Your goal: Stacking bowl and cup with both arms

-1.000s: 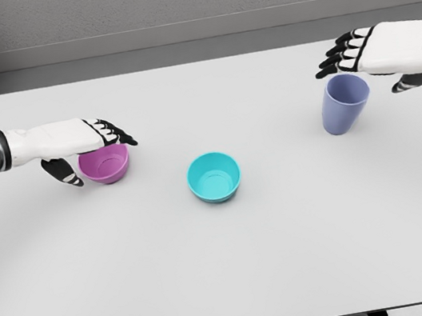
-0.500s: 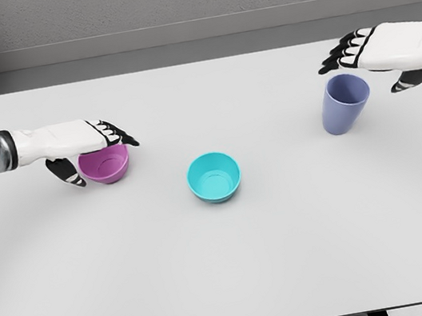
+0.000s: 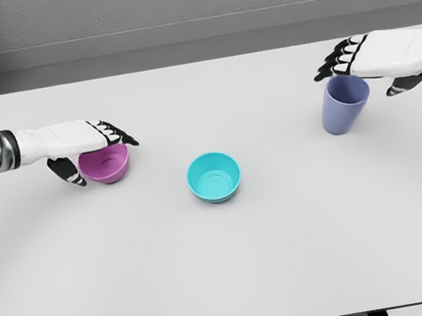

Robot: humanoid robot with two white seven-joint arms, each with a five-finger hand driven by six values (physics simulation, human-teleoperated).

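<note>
On the white table (image 3: 229, 268) I've got three pieces laid out: the teal bowl (image 3: 214, 177) sitting dead centre, a purple bowl (image 3: 105, 164) off to its left, and the blue cup (image 3: 344, 103) well out to the right, standing upright with its mouth up. My left hand (image 3: 83, 143) is right over the purple bowl, palm down, fingers spread flat across the rim and thumb hanging down on the near-left side of the wall. Looks like it's bracketing the bowl, but I can't tell if it's actually squeezing yet. My right hand (image 3: 376, 57) sits flat over the cup's mouth, fingers stretched out leftward past the rim, thumb dangling off the right side, holding nothing as far as I can see. Both targets sit directly beneath their own hand, so I reckon it's a close-and-lift next, then inward toward the teal one.
</note>
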